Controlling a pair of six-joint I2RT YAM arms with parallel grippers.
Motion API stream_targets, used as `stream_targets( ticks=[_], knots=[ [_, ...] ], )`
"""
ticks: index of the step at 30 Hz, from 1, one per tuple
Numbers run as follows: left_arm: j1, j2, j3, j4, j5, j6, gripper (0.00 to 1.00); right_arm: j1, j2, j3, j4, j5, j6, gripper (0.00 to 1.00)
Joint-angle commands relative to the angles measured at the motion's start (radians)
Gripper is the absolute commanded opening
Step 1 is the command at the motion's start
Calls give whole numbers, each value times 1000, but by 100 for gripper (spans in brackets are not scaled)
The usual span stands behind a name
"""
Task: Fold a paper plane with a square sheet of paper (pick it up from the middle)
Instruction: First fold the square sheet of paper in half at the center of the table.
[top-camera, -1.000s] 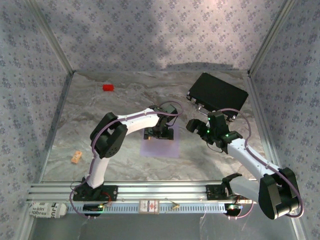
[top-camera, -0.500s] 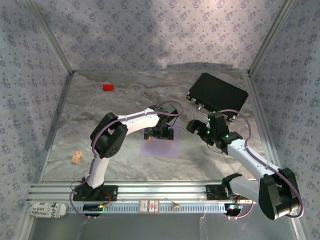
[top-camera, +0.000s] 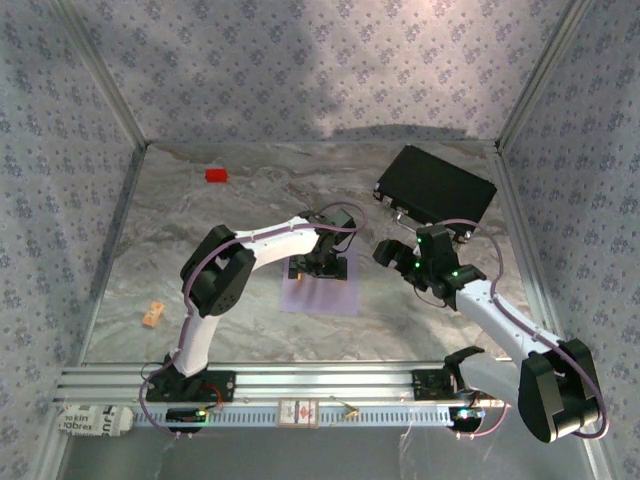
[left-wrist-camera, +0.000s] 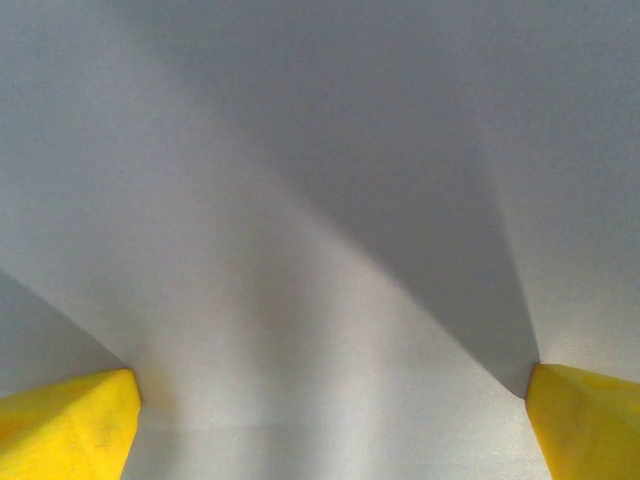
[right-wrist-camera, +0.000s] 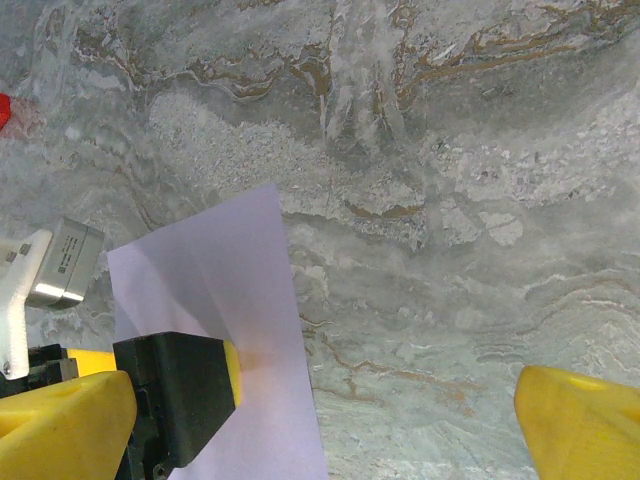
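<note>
No fold yet: your paper (top-camera: 325, 297) lies flat, left tool (left-wrist-camera: 330, 400) wide open on it, right tool (right-wrist-camera: 326, 402) open beside it

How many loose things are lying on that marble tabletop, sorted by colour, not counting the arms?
Lilac, square sheet of paper: 1
Red, small red block: 1
Black, rectangular black case: 1
Tan, small tan block: 1
Total: 4

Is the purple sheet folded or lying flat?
Flat, unfolded: the square sheet of paper lies spread on the table, no crease visible, the left gripper open over it.
</note>
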Motion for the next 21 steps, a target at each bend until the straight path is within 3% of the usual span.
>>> stream_targets(
  ticks=[1, 13, 21],
  knots=[
    [-8, 66, -33, 8, 26, 2, 98, -7, -20, -12, 0, 19, 13, 99],
    [-9, 45, -33, 28, 35, 24, 91, -4, -23, -11, -2, 41, 33, 99],
    [-8, -41, -85, 119, 29, 54, 69, 31, -55, -15, 13, 151, 67, 99]
  ],
)
